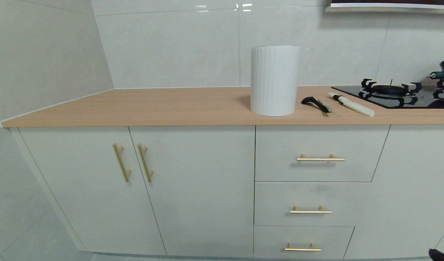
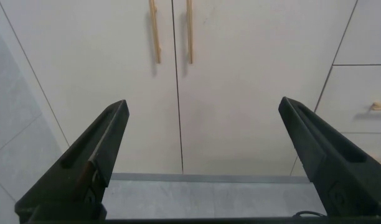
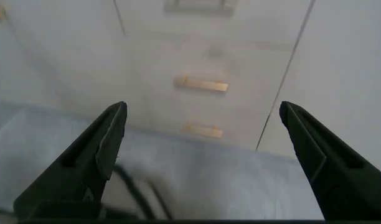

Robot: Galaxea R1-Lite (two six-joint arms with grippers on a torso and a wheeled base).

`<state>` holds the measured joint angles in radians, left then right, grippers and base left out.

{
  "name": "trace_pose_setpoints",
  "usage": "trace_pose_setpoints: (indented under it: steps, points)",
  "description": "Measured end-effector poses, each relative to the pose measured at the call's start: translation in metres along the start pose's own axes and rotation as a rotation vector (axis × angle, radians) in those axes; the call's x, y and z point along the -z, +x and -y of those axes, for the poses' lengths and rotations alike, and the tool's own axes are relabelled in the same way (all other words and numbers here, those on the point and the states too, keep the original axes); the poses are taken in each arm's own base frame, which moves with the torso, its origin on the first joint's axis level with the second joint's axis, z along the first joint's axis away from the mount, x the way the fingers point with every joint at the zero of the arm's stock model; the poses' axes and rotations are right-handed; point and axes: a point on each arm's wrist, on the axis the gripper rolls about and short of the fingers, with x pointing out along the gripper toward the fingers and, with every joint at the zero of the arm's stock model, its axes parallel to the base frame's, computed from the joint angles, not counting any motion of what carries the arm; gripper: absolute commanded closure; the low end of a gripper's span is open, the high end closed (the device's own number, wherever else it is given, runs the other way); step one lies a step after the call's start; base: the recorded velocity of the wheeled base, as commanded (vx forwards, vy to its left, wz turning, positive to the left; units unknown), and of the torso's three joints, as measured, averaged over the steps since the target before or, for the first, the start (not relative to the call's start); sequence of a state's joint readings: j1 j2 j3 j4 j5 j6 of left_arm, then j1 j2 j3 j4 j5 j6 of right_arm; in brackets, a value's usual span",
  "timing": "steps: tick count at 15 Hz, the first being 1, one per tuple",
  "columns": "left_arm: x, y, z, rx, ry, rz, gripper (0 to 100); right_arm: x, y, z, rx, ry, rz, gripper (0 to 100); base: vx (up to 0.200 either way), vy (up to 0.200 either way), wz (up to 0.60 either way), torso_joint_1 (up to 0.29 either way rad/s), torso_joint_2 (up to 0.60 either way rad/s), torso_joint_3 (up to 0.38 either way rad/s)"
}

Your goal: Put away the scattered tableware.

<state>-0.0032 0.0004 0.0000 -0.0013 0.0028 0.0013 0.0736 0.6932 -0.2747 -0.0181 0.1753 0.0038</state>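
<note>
The scattered tableware was found on the wooden counter (image 1: 153, 107), to the right of a tall white ribbed pot (image 1: 274, 81): a black-handled peeler (image 1: 315, 103) just beside the pot, and a pale knife (image 1: 351, 104) a little further right, near the edge of the stove (image 1: 396, 95). Both pieces were laid flat and slanted, their long axes running from the back left towards the front right, and they were kept apart from each other and from the pot. The left claw (image 2: 203, 107) was held low with its fingers spread wide and nothing between them, faced at the double cupboard doors (image 2: 178, 74). The right claw (image 3: 203, 109) was likewise spread and empty, faced at the lower drawers (image 3: 202, 84). The tableware was therefore judged to lie above and beyond both claws, on the level over the drawers, and the right arm was judged the nearer. A reach to the middle drawer's handle would be called for first, and a grasp across the peeler's slanted handle rather than along it. The middle drawer was taken as the likely place for the pieces.
</note>
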Motion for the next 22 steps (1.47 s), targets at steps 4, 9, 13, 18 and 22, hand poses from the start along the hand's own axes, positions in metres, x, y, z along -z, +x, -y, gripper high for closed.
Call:
trace_pose_setpoints:
  steps: [4,9,13,18,22]
  points:
    - [0.000,0.000,0.000,0.000,0.000,0.000,0,-0.024,0.073,0.006,-0.047,0.010,-0.202,0,0.000,0.000,0.00,0.000,0.00,0.000]
    - [0.000,0.000,0.000,0.000,0.000,0.000,0,-0.016,0.180,0.017,-0.038,0.016,-0.315,0,0.000,0.000,0.00,0.000,0.00,0.000]
    - [0.000,0.000,0.000,0.000,0.000,0.000,0,0.014,0.252,0.026,0.040,0.007,-0.342,0,0.000,0.000,0.00,0.000,0.00,0.000]
    - [0.000,0.000,0.000,0.000,0.000,0.000,0,0.046,0.308,0.034,0.075,0.045,-0.308,0,0.000,0.000,0.00,0.000,0.00,0.000]
    - [0.000,0.000,0.000,0.000,0.000,0.000,0,0.066,0.335,0.037,0.094,0.062,-0.288,0,0.000,0.000,0.00,0.000,0.00,0.000]
